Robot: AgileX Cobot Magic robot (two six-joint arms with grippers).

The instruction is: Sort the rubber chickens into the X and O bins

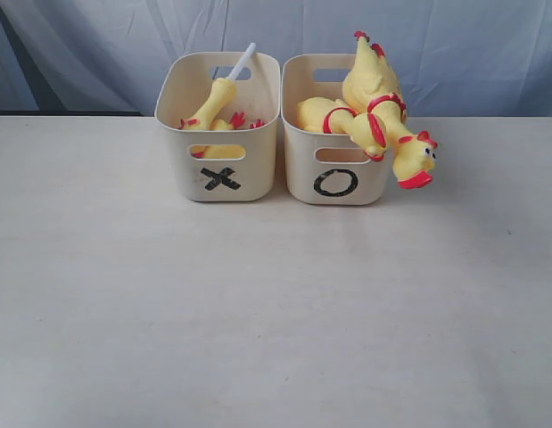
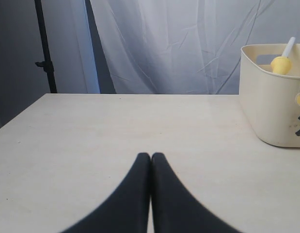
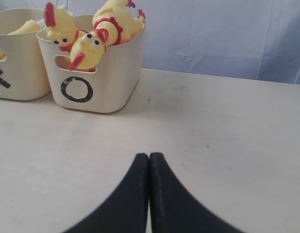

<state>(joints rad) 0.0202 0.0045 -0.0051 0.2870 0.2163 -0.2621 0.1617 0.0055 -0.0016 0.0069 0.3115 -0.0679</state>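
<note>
Surroundings: white cloth backdrop behind the table; nothing blocks the bins.
X bin: just left of the O bin; holds the head-neck piece, tube above the rim.
O bin: two whole chickens; one head hangs over the front rim.
Left gripper, right gripper: fingers together, empty.
Room: broad tabletop in front.

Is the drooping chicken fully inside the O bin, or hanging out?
Hanging out: the chicken droops head-first over the rim of the O bin, while its body lies inside.
</note>
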